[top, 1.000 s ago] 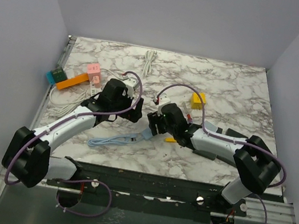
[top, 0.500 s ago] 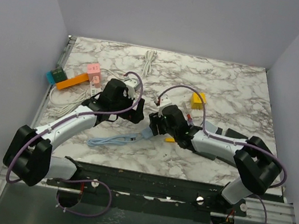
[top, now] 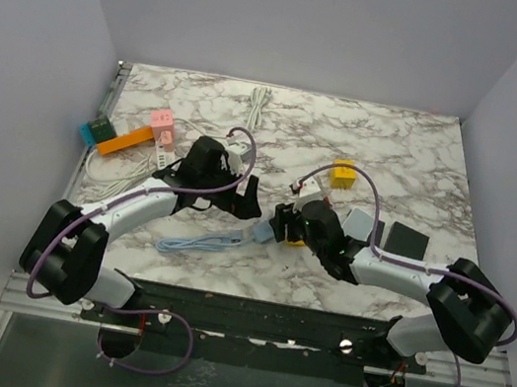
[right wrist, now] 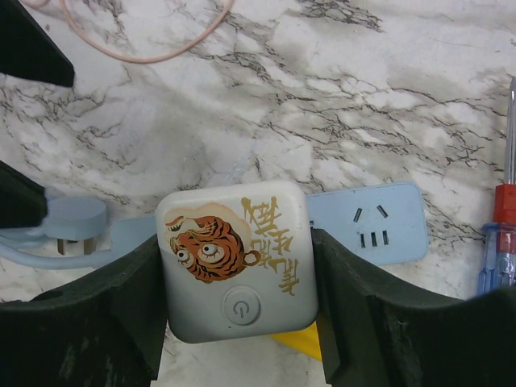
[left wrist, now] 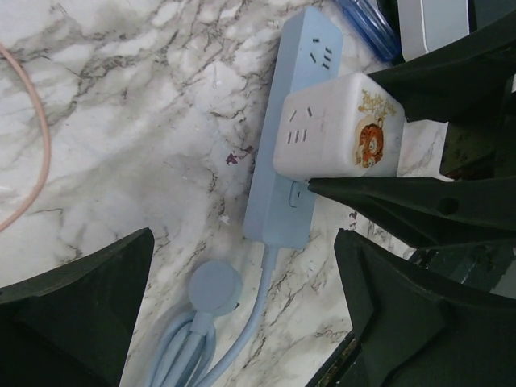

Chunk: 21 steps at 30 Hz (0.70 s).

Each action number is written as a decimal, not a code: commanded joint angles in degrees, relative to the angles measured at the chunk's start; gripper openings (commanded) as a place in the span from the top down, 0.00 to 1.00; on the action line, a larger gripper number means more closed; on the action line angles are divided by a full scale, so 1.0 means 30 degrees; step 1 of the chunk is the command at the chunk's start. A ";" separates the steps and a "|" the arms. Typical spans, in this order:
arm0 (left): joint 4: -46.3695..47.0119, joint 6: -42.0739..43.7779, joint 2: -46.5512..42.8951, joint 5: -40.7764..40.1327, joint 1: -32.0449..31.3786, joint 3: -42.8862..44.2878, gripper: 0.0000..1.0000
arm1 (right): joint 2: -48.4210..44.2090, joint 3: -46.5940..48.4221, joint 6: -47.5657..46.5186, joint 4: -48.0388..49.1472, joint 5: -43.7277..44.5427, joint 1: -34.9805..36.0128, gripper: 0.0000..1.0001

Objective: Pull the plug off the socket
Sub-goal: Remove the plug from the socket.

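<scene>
A white cube plug (right wrist: pixel 238 258) with a tiger sticker sits in a light blue power strip (right wrist: pixel 371 222); both also show in the left wrist view, the plug (left wrist: pixel 334 129) on the strip (left wrist: pixel 294 137). My right gripper (right wrist: pixel 238 310) is shut on the plug, one finger on each side. In the top view it (top: pixel 282 230) is at the table's middle front. My left gripper (left wrist: pixel 242 314) is open and empty, hovering over the strip's cord end and its round blue wall plug (left wrist: pixel 214 288); in the top view it (top: pixel 245 201) is just left of the right gripper.
The strip's blue cord (top: pixel 192 240) trails left. A screwdriver (right wrist: pixel 501 226) and a yellow piece (right wrist: pixel 294 345) lie by the strip. A yellow block (top: pixel 343 174), grey pad (top: pixel 359 223), black pad (top: pixel 405 242), orange bar (top: pixel 125 141), pink block (top: pixel 162 119) and white cable (top: pixel 257 108) lie around.
Both grippers shifted right, the left one also slightly nearer, the right one carrying the plug and strip along. The right arm stretched lower, uncovering the grey and black pads.
</scene>
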 commanded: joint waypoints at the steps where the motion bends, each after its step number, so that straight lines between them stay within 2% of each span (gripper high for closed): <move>1: 0.0390 -0.0458 0.1537 0.2863 0.0117 -0.0052 0.03 | -0.1297 -0.0379 0.0527 0.2930 0.0691 0.0056 0.99; 5: 0.0480 -0.0781 0.2658 0.3987 0.0117 0.0168 0.09 | -0.1615 -0.0669 0.0468 0.3239 0.1303 0.0056 0.99; 10: 0.1158 -0.1475 0.3417 0.5326 0.0117 0.0012 0.22 | -0.1839 -0.0685 0.0310 0.3374 0.1554 0.0056 0.99; 21: 0.2682 -0.3010 0.4852 0.7249 0.0175 -0.0016 0.44 | -0.3035 -0.1448 0.0389 0.4098 0.1265 0.0056 0.99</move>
